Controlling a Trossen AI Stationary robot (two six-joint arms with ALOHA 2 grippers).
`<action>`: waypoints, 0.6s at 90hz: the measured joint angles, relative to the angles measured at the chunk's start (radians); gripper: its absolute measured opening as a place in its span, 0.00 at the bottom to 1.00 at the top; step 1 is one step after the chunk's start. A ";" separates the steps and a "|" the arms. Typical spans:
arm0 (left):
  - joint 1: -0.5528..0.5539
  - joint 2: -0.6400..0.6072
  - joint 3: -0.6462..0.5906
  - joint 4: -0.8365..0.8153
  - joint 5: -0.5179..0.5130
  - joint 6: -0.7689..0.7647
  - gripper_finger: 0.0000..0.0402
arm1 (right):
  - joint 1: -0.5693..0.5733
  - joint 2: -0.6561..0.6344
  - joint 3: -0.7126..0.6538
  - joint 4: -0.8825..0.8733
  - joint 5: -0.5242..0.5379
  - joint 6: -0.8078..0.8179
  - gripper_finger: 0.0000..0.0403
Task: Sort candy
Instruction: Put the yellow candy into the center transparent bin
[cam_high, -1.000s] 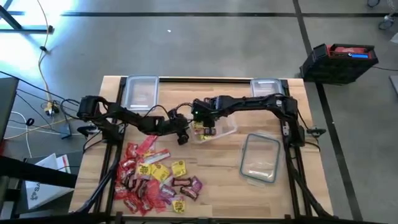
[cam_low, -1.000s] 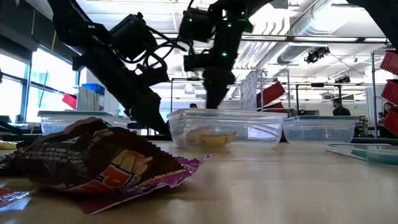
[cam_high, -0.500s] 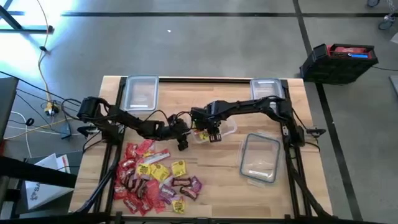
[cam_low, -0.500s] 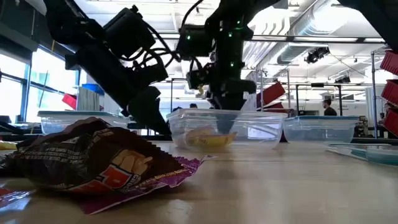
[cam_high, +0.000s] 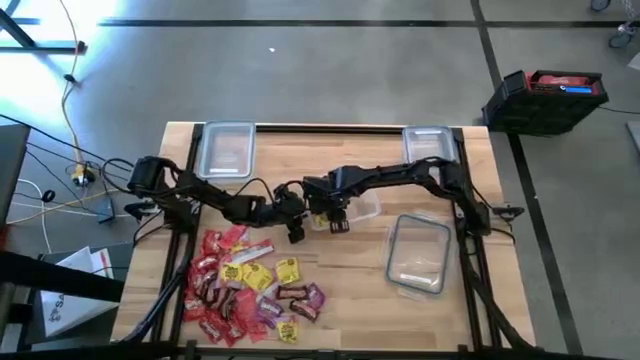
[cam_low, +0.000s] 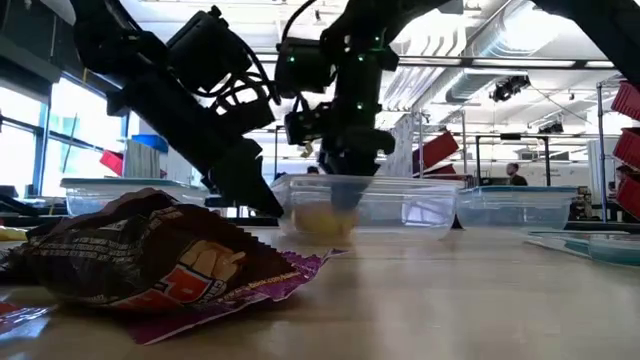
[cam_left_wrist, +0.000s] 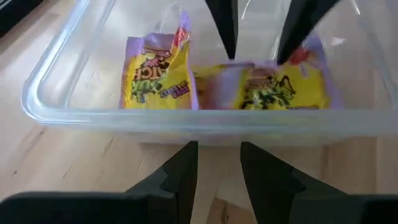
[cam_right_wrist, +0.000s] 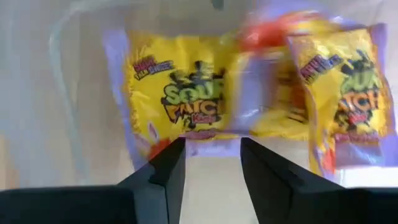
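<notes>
My right pincer hangs parted and empty over the clear tub mid-table, yellow packets inside. Left pincer, parted, sits just outside the tub wall. Candy pile lies near, front-left. Empty containers flank.

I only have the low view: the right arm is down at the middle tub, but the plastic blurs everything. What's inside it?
Observer: Only yellow packets, at least two, lying in the clear container.
Operator: Is the right claw holding one?
Observer: No, the right claw is open over them, with nothing between its fingers.
Operator: And the left claw?
Observer: The left claw is open too, outside the container, facing its wall.
</notes>
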 joint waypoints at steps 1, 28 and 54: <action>0.000 0.000 0.000 -0.001 -0.002 0.000 0.26 | 0.000 0.000 0.003 -0.006 0.000 0.000 0.31; -0.022 -0.097 0.013 -0.191 0.002 -0.006 0.26 | 0.027 -0.008 0.111 -0.177 0.084 0.007 0.31; -0.166 -0.351 0.024 -0.578 0.118 -0.127 0.26 | 0.168 -0.010 0.283 -0.177 0.172 0.057 0.31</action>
